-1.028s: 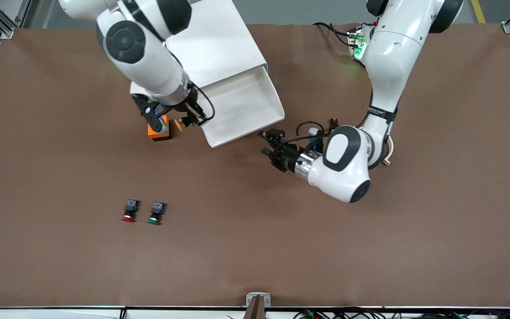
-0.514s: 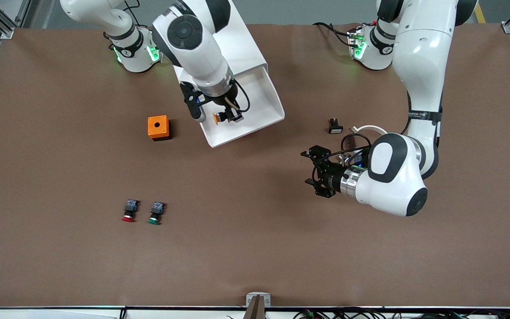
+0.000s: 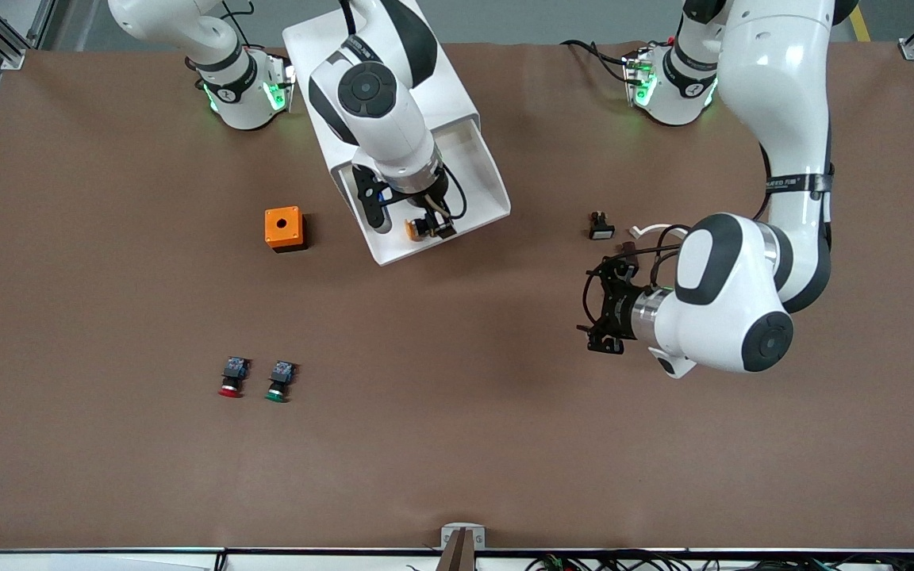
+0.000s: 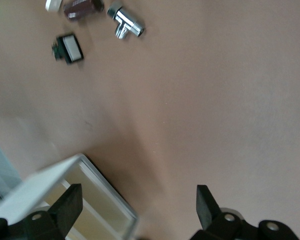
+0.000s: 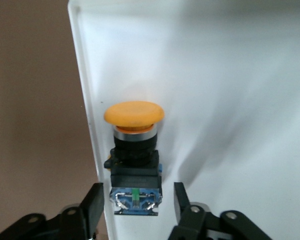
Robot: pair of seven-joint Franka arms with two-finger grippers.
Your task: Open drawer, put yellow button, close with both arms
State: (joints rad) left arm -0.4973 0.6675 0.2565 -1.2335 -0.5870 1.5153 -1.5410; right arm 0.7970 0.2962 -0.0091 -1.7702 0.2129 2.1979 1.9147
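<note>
The top drawer of the white cabinet stands pulled out, near the table's edge where the robot bases stand and toward the right arm's end. The right gripper is down inside it, fingers spread apart on either side of the yellow button. The button lies in the drawer beside its front wall, yellow cap pointing away from the wrist, blue block between the open fingers. Whether they touch it, I can't tell. The left gripper hangs over bare brown table toward the left arm's end, its claw wide and carrying nothing. Near it a white-faced switch and a chrome tee fitting lie on the table. An orange box sits beside the drawer, and nearer the camera edge sit the red button and green button, side by side.
</note>
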